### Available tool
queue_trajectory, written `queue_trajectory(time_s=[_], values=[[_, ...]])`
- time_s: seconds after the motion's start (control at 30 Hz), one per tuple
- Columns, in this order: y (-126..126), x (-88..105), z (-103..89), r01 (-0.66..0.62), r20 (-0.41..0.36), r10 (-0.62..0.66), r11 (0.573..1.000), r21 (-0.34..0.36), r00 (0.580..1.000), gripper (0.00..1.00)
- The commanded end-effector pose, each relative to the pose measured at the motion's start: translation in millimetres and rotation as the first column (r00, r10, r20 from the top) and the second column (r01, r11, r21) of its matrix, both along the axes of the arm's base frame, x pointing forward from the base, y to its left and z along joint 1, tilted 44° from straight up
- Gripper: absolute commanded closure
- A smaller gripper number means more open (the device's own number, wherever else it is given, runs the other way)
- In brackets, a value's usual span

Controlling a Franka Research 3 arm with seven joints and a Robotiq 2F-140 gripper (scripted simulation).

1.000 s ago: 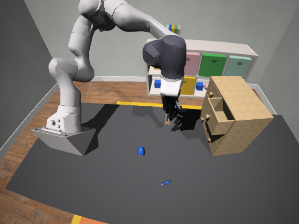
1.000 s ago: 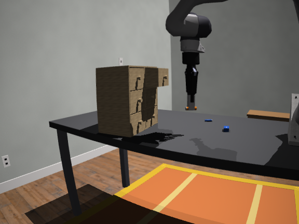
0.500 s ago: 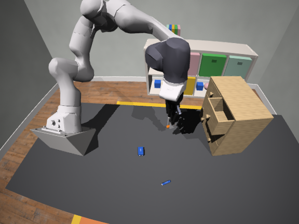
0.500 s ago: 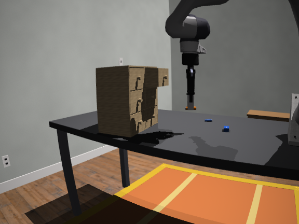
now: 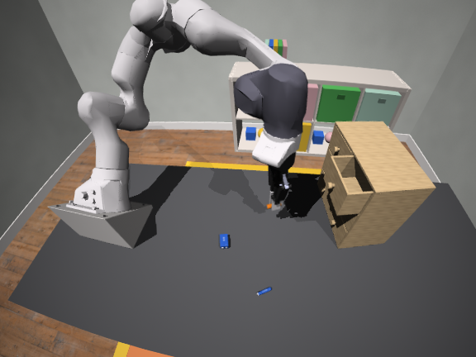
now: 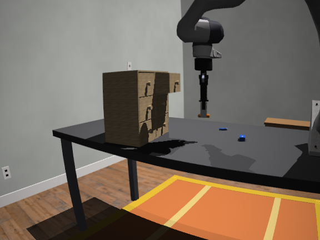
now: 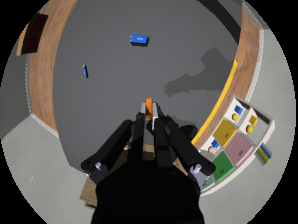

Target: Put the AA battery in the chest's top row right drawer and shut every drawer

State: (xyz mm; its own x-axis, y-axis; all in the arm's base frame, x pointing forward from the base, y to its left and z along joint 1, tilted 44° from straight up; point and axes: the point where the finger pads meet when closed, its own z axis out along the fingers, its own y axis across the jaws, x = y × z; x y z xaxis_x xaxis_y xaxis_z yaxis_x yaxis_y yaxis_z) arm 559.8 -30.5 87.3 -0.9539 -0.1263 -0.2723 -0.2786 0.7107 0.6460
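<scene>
The hand (image 5: 275, 206) (image 6: 203, 114) (image 7: 148, 108) is narrow, holding above the desk (image 5: 173, 281) (image 6: 189, 130) (image 7: 110, 95) one small orange cylinder (image 5: 269, 206) (image 6: 208, 115) (image 7: 149, 104), which is probably the AA battery. The top right drawer (image 5: 352, 203) (image 6: 174, 82) stands open; two blue items (image 5: 224, 240) (image 5: 264, 291) (image 6: 242, 138) (image 6: 223, 129) (image 7: 139, 39) (image 7: 85, 71) lie apart.

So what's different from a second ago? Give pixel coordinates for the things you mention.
The gripper (image 5: 276, 207) (image 6: 203, 115) (image 7: 148, 108) moved a little toward the table side with the blue block (image 5: 224, 240) (image 6: 242, 138) (image 7: 139, 39) and blue stick (image 5: 264, 291) (image 6: 223, 129) (image 7: 85, 71), and turned slightly. It didn't grab or drop anything: it still holds the small orange thing (image 5: 269, 206) (image 6: 208, 115) (image 7: 149, 106). The open drawer (image 5: 359, 202) (image 6: 175, 81) and both blue things stayed put.
</scene>
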Motion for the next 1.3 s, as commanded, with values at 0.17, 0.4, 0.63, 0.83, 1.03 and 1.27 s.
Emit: queue_trajectory(time_s=[0.17,0.4,0.63,0.83,1.03,1.27], values=[[-5,2.4,-7.2,0.076,-0.084,-0.075,0.997,0.005,0.994,0.85],[-7,3.6,-10.1,0.095,-0.102,-0.094,0.995,0.006,0.990,0.85],[-10,4.8,-13.1,0.114,-0.121,-0.113,0.993,0.006,0.986,0.85],[-11,5.4,-14.6,0.124,-0.130,-0.122,0.992,0.006,0.984,0.85],[-11,5.7,-15.5,0.129,-0.135,-0.127,0.992,0.006,0.983,0.85],[-12,5.9,-16.1,0.133,-0.139,-0.131,0.991,0.006,0.982,0.85]])
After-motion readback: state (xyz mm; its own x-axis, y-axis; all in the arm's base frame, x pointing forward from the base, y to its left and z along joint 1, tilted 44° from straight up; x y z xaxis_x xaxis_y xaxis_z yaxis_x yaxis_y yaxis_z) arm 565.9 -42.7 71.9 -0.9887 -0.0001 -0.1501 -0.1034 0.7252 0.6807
